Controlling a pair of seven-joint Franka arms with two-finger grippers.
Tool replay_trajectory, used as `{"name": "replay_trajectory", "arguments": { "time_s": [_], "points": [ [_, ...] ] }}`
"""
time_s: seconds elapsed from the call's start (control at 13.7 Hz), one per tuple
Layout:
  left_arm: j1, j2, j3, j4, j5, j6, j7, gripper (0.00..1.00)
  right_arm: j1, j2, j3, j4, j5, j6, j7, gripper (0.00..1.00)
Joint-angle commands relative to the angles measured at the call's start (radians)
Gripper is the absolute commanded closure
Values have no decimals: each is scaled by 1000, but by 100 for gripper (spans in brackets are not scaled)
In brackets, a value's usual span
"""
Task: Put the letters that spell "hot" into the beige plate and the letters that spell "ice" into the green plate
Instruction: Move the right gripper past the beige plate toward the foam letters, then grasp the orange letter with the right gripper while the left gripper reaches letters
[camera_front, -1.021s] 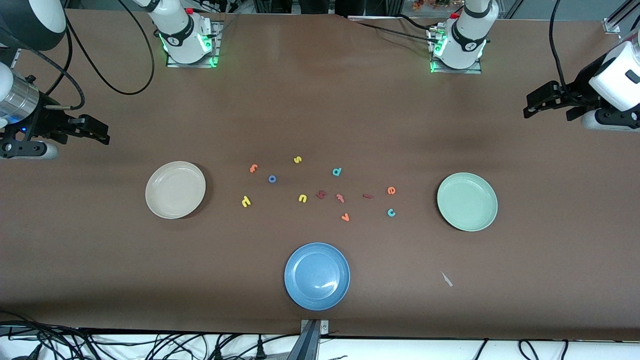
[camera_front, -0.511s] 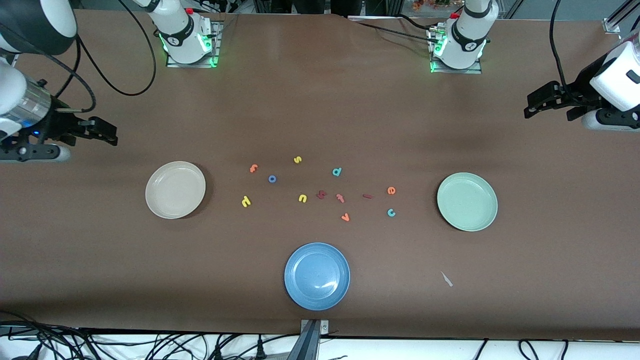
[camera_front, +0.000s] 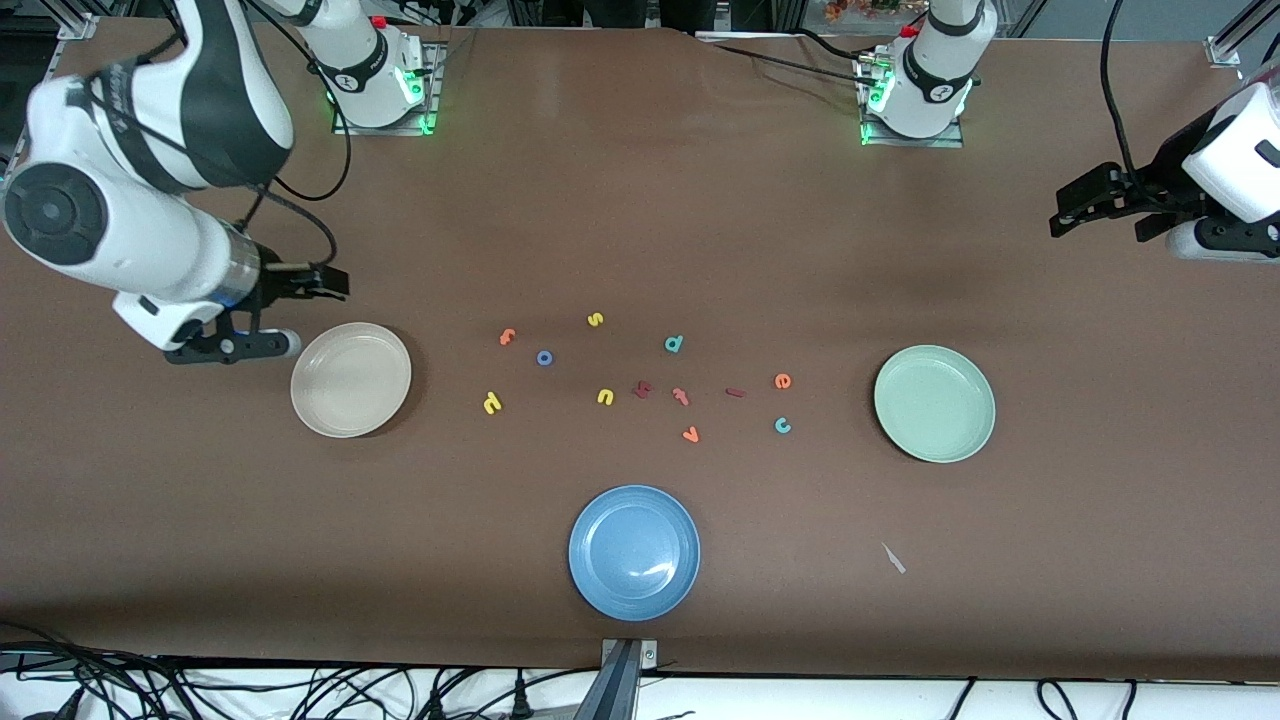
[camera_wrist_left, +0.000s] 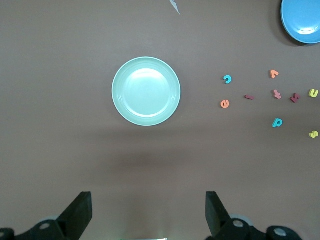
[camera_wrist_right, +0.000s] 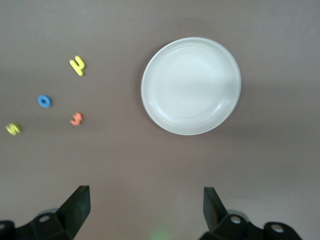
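Note:
The beige plate (camera_front: 350, 380) (camera_wrist_right: 191, 85) lies toward the right arm's end of the table, the green plate (camera_front: 934, 403) (camera_wrist_left: 146, 91) toward the left arm's end. Between them lie the yellow h (camera_front: 491, 403) (camera_wrist_right: 77, 65), blue o (camera_front: 544, 357) (camera_wrist_right: 44, 101), orange t (camera_front: 507, 336) (camera_wrist_right: 76, 118), dark red i (camera_front: 735, 393) (camera_wrist_left: 249, 97), teal c (camera_front: 782, 426) (camera_wrist_left: 227, 79) and orange e (camera_front: 783, 380) (camera_wrist_left: 225, 103). My right gripper (camera_front: 325, 283) (camera_wrist_right: 145, 210) hangs open and empty over bare table beside the beige plate. My left gripper (camera_front: 1075, 205) (camera_wrist_left: 148, 215) waits open and empty over its end of the table.
A blue plate (camera_front: 634, 552) sits nearest the front camera. Other letters lie among the task's letters: yellow s (camera_front: 595, 320), yellow u (camera_front: 605, 397), teal d (camera_front: 674, 344), a dark red letter (camera_front: 643, 389), a pink letter (camera_front: 681, 396) and an orange v (camera_front: 690, 434). A small pale scrap (camera_front: 893, 558) lies near the front edge.
My right arm has swung in from the table's end toward the beige plate, its gripper still open. The left arm, letters and plates have not moved.

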Motion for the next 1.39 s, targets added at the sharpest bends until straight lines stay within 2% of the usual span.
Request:
{"name": "replay_trajectory", "arguments": {
  "time_s": [0.0,0.15,0.36,0.66,0.8,1.31],
  "points": [
    [2,12,-4,34,28,-25,-8,0,45,-13,-2,-118,35,141,186,0],
    [0,12,-6,34,30,-27,-8,0,89,-16,10,-188,32,231,342,0],
    [-10,17,-9,33,30,-29,-8,0,92,-16,85,-304,27,391,523,0],
    [-13,43,-15,26,30,-32,-6,0,103,-16,157,-514,27,714,701,0],
    [-15,64,-49,28,30,-35,-8,0,147,4,162,-593,27,878,763,0],
    [-27,129,-89,29,59,-90,-5,0,169,127,150,-573,31,1031,860,0]
  ]
}}
